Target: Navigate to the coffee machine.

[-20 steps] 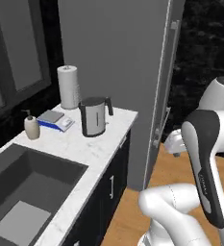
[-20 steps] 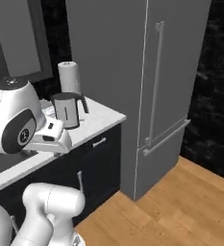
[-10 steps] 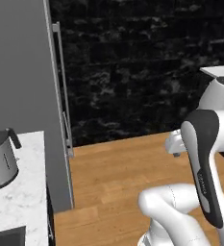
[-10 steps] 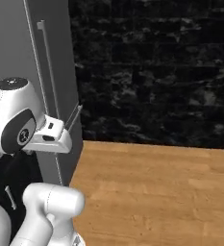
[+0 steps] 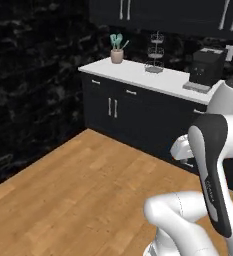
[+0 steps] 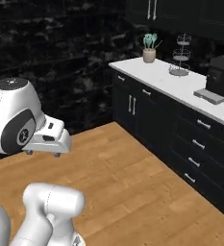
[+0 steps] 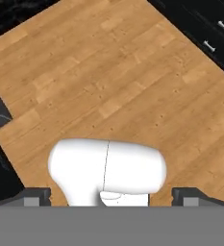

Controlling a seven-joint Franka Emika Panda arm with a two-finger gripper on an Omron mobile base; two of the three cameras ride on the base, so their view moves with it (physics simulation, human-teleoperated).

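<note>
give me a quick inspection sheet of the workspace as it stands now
surface: white counter over dark cabinets; wood floor in front
job's things: coffee machine on the counter, far from the base, grey drip tray in front
clutter: wire basket stand and a pot of utensils further along the counter
gripper: fingertips wide apart over bare floor, holding nothing
cables: nothing seen
surroundings: black stone wall, dark upper cabinets

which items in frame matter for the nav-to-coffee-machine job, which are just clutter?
Relevant:
- matte black boxy coffee machine on the white countertop

Clutter:
- three-tier wire basket stand
- tan pot of teal utensils
- dark base cabinets
- wood floor
</note>
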